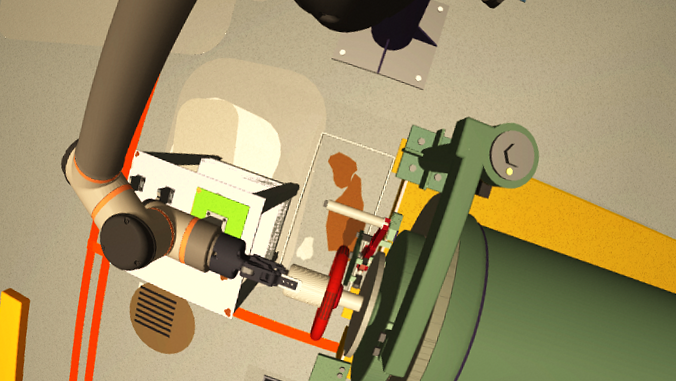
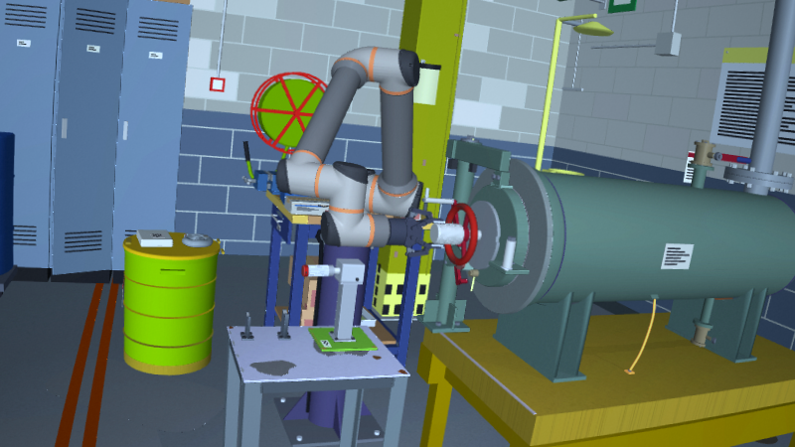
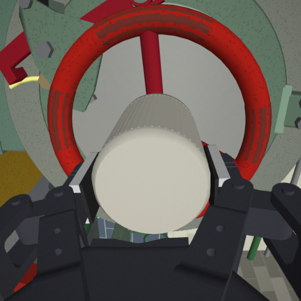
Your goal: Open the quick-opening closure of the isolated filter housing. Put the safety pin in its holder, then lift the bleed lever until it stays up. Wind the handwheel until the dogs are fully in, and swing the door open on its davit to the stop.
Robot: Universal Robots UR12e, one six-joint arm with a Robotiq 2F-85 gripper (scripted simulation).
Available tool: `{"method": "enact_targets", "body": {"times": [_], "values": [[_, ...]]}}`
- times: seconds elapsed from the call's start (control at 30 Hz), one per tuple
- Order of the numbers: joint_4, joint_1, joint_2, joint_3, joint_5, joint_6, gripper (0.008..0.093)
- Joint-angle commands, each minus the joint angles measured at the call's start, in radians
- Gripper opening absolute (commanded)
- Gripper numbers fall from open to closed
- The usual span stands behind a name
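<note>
The pale ribbed hub (image 3: 153, 157) (image 1: 307, 285) (image 2: 447, 234) of the red handwheel (image 3: 160, 81) (image 1: 330, 292) (image 2: 461, 234) sits in my gripper (image 3: 150, 175) (image 1: 286, 283) (image 2: 425, 233), which is closed on it from the front. The handwheel stands at the centre of the round door (image 2: 503, 239) of the green filter housing (image 1: 576, 356) (image 2: 656, 233). The red bleed lever (image 1: 377, 239) with its pale handle (image 1: 354, 212) (image 2: 439, 201) stands just beside the wheel. The davit arm (image 1: 444, 234) crosses the door. The safety pin (image 2: 319, 271) sits in the grey holder (image 2: 347, 300) on the small table.
A green drum (image 2: 169, 300) stands on the floor to the left, by blue lockers (image 2: 83, 128). The small table (image 2: 314, 356) (image 1: 192, 227) stands under my arm. The housing rests on a yellow bench (image 2: 611, 378). A yellow column (image 2: 431, 111) rises behind my arm.
</note>
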Motion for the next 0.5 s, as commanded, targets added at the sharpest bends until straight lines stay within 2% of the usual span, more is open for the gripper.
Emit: {"method": "enact_targets", "body": {"times": [0.0,0.47], "values": [[-0.001,0.001,-0.001,0.0,-0.001,-0.015,0.008],[-0.001,0.001,-0.001,0.0,-0.001,-0.197,0.008]]}}
